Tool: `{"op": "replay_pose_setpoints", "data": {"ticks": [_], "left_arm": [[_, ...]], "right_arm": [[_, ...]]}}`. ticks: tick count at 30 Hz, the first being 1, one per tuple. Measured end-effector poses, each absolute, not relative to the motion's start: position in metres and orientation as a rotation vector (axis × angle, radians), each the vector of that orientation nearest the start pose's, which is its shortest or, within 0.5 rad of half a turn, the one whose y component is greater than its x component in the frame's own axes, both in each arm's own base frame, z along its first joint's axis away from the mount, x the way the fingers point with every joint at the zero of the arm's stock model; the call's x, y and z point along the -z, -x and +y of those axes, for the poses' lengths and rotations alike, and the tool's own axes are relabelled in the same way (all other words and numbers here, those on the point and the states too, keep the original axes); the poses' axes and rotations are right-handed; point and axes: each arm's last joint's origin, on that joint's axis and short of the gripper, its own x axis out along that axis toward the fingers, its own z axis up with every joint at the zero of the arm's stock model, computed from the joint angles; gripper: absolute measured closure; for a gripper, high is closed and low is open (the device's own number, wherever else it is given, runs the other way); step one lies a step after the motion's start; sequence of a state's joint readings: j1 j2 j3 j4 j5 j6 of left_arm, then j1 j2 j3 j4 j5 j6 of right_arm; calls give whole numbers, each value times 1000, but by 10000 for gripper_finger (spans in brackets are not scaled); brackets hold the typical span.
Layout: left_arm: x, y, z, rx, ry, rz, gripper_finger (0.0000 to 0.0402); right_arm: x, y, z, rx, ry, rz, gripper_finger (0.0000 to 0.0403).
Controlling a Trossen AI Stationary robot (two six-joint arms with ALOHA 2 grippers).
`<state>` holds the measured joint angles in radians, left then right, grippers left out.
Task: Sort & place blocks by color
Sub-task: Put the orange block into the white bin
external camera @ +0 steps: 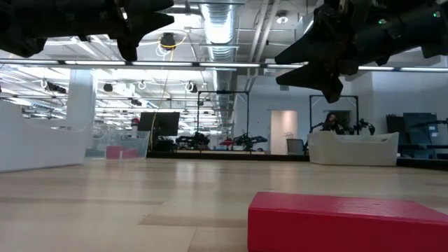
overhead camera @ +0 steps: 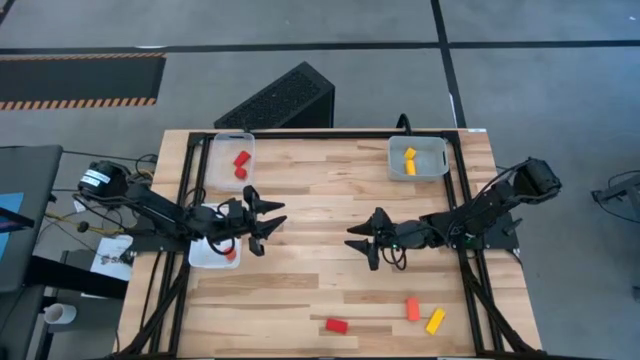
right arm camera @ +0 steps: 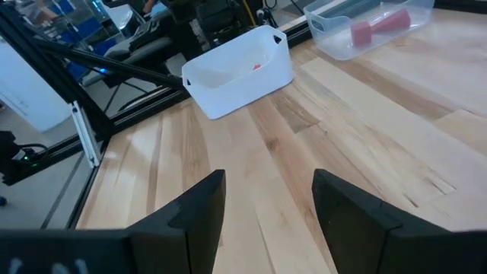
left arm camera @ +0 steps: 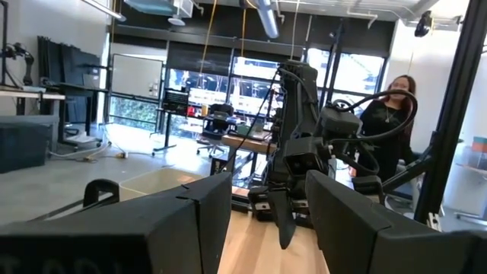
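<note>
Three blocks lie on the table near its near edge: a red one [overhead camera: 336, 325], an orange one [overhead camera: 412, 309] and a yellow one [overhead camera: 435, 321]. The red one fills the low view's foreground [external camera: 346, 220]. Two red blocks [overhead camera: 241, 163] lie in the far-left tray [overhead camera: 216, 160], two yellow blocks [overhead camera: 410, 161] in the far-right tray [overhead camera: 432, 158], an orange block [overhead camera: 231, 254] in the left tray [overhead camera: 205, 255]. My left gripper [overhead camera: 275, 222] is open and empty above the table's left middle. My right gripper [overhead camera: 355, 240] is open and empty above the table's middle, facing it.
A black perforated box [overhead camera: 275, 98] stands on the floor beyond the table's far edge. Bare wood lies between the two grippers and toward the near left. A person [left arm camera: 392, 122] sits in the room beyond the table.
</note>
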<state>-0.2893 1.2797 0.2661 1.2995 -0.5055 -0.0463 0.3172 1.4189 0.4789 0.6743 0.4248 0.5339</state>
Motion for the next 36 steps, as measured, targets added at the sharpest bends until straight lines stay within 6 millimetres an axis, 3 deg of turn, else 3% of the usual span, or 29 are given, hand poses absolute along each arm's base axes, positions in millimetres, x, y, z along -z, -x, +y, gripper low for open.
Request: {"op": "replay_pose_setpoints", "data": {"ticks": [18,21,24,29,32,36], "left_arm": [[-206,-209,-48,-213,160,-270,245],[-206,-209,-48,-208,162,-270,245],[-206,-209,-48,-203,177,-272,245],[-206,-209,-48,-202,187,-273,245],[-206,-209,-48,-196,202,-275,245],[-207,-209,-48,-190,203,-275,245]], "right_arm": [[-177,-254,71,173,-482,209,182],[-178,-255,72,181,-570,196,182],[-189,-260,75,154,-623,165,182],[-206,-269,88,36,-534,175,182],[-211,-272,98,-26,-560,273,182],[-216,-271,117,-72,-613,547,182]]}}
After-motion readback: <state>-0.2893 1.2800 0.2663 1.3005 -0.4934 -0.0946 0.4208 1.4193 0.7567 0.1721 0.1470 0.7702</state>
